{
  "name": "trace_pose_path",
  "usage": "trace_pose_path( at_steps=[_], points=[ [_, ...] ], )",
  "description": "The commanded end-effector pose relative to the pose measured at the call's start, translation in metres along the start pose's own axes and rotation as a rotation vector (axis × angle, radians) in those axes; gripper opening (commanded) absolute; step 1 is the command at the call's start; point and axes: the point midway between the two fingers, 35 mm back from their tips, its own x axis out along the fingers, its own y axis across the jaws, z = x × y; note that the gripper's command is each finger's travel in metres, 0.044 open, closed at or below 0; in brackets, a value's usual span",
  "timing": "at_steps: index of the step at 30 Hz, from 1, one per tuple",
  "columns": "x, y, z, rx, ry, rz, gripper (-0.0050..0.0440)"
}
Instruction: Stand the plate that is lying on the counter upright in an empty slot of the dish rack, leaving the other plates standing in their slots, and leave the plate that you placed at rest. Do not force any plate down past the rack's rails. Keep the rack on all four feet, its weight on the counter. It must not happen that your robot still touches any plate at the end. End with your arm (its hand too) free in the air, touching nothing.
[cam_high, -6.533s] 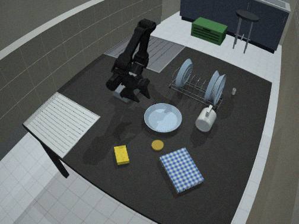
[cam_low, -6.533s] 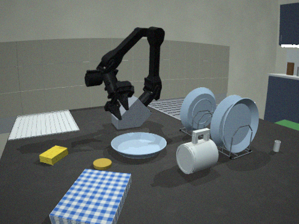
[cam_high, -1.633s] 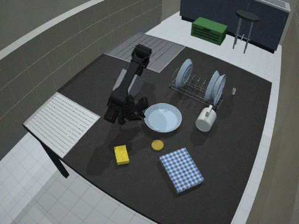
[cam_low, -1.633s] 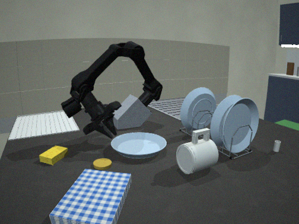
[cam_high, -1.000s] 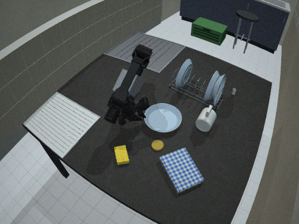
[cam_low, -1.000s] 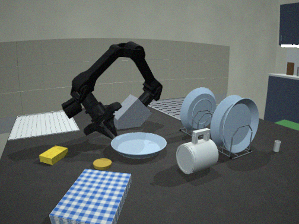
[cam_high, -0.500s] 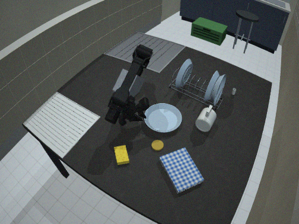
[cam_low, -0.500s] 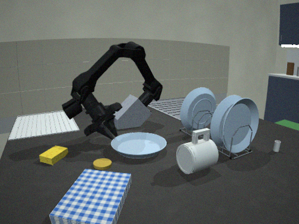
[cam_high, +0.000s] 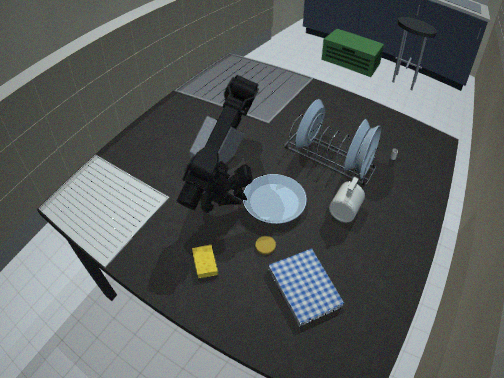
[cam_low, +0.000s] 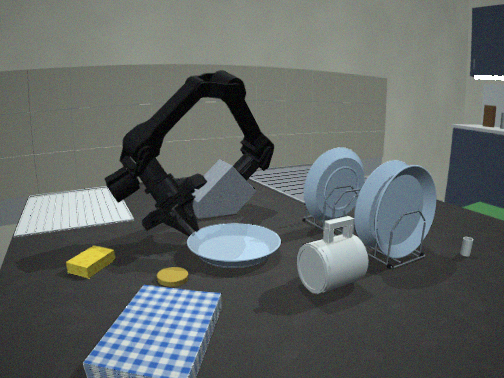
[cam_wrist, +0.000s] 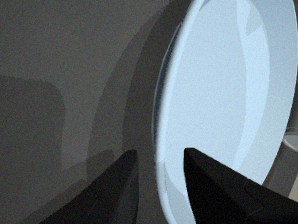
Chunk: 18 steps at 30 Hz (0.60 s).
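Observation:
A light blue plate (cam_high: 282, 205) (cam_low: 235, 242) (cam_wrist: 215, 85) lies face up on the counter. My gripper (cam_high: 244, 197) (cam_low: 193, 232) (cam_wrist: 160, 158) is at its left rim, fingers partly open. In the wrist view the rim passes between the fingertips, with a gap on the left; whether the right finger touches the plate is unclear. The dish rack (cam_high: 323, 163) (cam_low: 407, 261) stands behind. One plate (cam_high: 311, 125) (cam_low: 332, 175) stands at its far left end, and two plates stand close together at its right end. Empty slots lie between them.
A white mug (cam_high: 346, 202) (cam_low: 332, 262) lies in front of the rack's right end. A yellow sponge (cam_high: 205, 261) (cam_low: 90, 261), a round yellow disc (cam_high: 265, 245) (cam_low: 172, 276) and a checkered cloth block (cam_high: 306, 286) (cam_low: 155, 330) are nearer the front. A grey block (cam_low: 225, 192) stands behind the arm.

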Motion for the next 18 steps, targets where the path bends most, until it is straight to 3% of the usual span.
trace_pose_path(
  at_steps=[1, 18],
  points=[
    [0.0014, 0.0000, 0.0000, 0.003, 0.000, 0.000, 0.0094],
    [0.0044, 0.0000, 0.0000, 0.003, 0.000, 0.000, 0.0094]
  ],
)
